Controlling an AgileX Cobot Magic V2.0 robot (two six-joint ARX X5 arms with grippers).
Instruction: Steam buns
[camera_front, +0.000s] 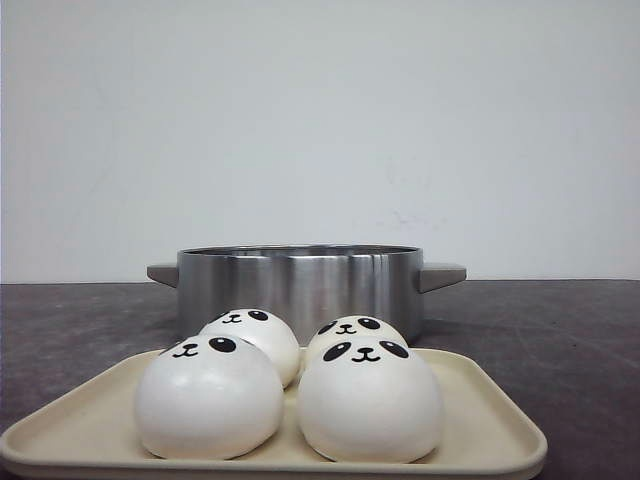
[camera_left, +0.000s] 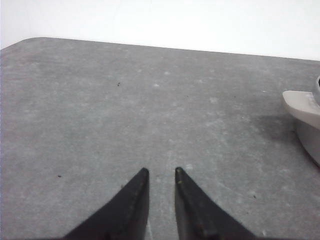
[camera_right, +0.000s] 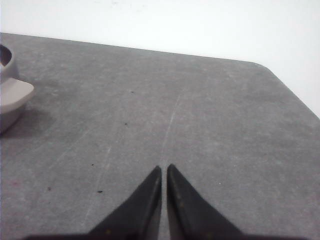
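- Four buns (camera_front: 370, 400) sit nearest the camera, two in front and two close behind, each a smooth white dome with a black panda face.
- All four rest on a shallow beige tray (camera_front: 490, 425) at the near edge of the desk (camera_front: 560, 330).
- Just behind the tray stands a wide steel pot (camera_front: 300, 280) with grey side handles, uncovered; whether it touches the tray is hard to tell.
- Off to the left, the left tool (camera_left: 161, 172) hovers over bare desk, tips slightly apart, clamping nothing.
- Off to the right, the right tool (camera_right: 164, 168) has its tips nearly together, also holding nothing.
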